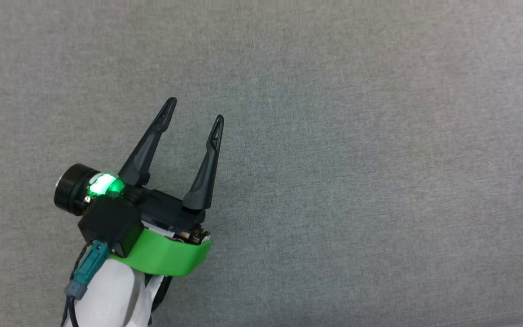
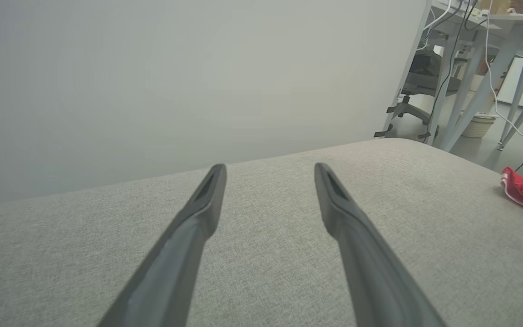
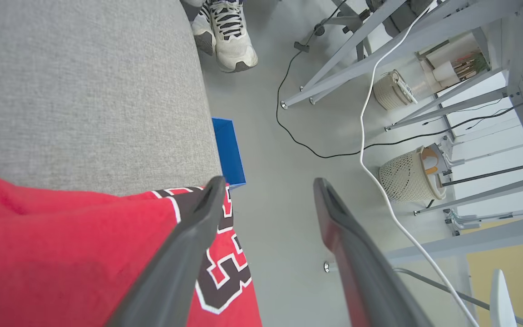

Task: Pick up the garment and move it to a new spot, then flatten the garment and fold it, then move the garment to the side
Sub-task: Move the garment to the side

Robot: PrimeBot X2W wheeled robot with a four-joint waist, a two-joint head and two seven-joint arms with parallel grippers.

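Grey cloth surface (image 1: 357,136) carries the garment (image 3: 61,254); left fingers (image 1: 149,141) and right fingers (image 3: 184,254) spread.

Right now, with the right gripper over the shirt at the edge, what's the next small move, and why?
Probably lift the right gripper straight up and clear: its jaws stand open, gripping nothing, and the garment lies on the grey surface beside its edge.

The grey cushion (image 1: 357,136) gives open passage from 12 to 4 o'clock of the left gripper (image 1: 194,111). At 8 o'clock of the right gripper (image 3: 268,181) the garment (image 3: 61,259) covers the cushion's edge. A blue box (image 3: 229,150), shoes (image 3: 227,36), table legs (image 3: 347,51), cables (image 3: 365,118) and baskets (image 3: 407,177) crowd the floor (image 3: 284,218) from 11 to 3.
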